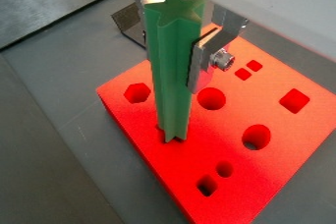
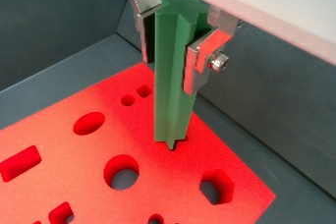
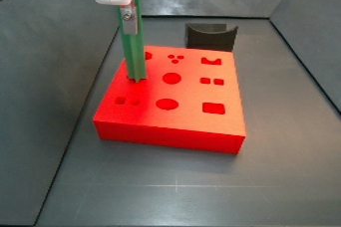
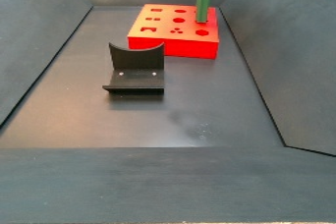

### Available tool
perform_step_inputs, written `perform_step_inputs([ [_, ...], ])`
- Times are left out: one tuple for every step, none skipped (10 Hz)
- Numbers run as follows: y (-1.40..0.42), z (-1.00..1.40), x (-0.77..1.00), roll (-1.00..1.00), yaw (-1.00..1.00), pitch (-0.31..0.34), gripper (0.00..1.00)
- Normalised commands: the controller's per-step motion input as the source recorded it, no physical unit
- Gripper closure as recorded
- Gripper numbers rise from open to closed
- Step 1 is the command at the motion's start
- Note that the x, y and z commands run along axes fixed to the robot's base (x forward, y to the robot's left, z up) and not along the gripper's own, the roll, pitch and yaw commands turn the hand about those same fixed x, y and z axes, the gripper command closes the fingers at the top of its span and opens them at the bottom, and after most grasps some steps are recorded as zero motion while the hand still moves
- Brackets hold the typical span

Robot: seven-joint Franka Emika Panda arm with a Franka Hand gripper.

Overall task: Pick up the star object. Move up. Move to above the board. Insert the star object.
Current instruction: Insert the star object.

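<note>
Dark grey floor (image 4: pixel 197 110) bears the board (image 3: pixel 173 112); the gripper (image 1: pixel 184 46) clamps the star object (image 1: pixel 174 71) upright onto it.

The gripper (image 3: pixel 130 17) is standing over the board (image 3: pixel 186 112), its fingers (image 1: pixel 210 49) clamping the star object (image 3: pixel 134 52), which is rising upright from the board's edge and blocking passage there; the rest of the board's top is lying open; the fixture (image 4: pixel 136 69) is occupying the floor (image 4: pixel 184 120) near the board; grey walls (image 3: pixel 54 82) are closing in the sides.
</note>
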Motion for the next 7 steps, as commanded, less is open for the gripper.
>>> perform_step_inputs([
  [-0.08, -0.08, -0.21, 0.00, -0.30, -0.014, 1.00],
  [-0.05, -0.08, -0.22, 0.00, -0.32, -0.016, 1.00],
  [-0.03, -0.07, -0.21, 0.00, -0.32, -0.019, 1.00],
  [-0.01, -0.06, -0.17, 0.00, -0.30, -0.014, 1.00],
  [0.14, -0.10, 0.00, -0.03, -0.13, 0.003, 1.00],
  [0.38, -0.09, 0.35, -0.08, -0.11, 0.074, 1.00],
  [0.38, -0.04, 0.42, -0.10, -0.15, 0.106, 1.00],
])
